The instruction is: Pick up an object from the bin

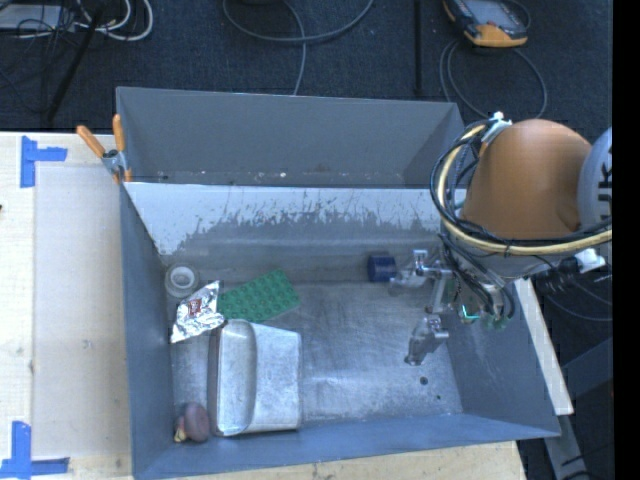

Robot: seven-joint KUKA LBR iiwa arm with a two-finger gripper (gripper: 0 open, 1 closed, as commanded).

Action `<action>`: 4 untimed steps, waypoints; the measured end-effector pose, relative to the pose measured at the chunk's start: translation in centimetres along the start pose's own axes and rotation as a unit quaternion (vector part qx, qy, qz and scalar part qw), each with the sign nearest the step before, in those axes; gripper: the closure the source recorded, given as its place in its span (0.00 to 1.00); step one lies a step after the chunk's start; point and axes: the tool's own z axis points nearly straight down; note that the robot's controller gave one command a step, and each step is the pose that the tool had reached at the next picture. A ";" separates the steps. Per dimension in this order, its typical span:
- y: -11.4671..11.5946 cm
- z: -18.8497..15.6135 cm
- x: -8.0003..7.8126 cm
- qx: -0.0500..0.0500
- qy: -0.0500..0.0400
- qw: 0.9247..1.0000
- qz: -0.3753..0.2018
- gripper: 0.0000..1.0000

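Grey bin (pixel 300 148): my claw (pixel 413 313) is hanging low over its right side, fingers spread apart; blue block (pixel 380 267) is lying just beside the far finger.

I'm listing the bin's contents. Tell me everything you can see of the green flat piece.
The green plate is a flat rectangle covered in rows of small studs, plastic by its look. It lies flat on the bin floor, left of centre, turned askew. Its left end meets the crumpled foil wrapper; its lower edge meets the metal pan. The tool is well to its right.
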 end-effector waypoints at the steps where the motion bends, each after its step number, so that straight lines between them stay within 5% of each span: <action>1: 5.1 8.7 -6.7 0.000 -0.003 0.996 -0.088 0.00; 2: 10.4 9.4 -9.3 -0.001 -0.006 0.994 -0.113 0.00; 3: 17.9 14.6 -9.9 0.000 -0.010 0.999 -0.035 0.00; 4: 17.9 14.4 -9.9 -0.001 -0.009 0.999 -0.035 1.00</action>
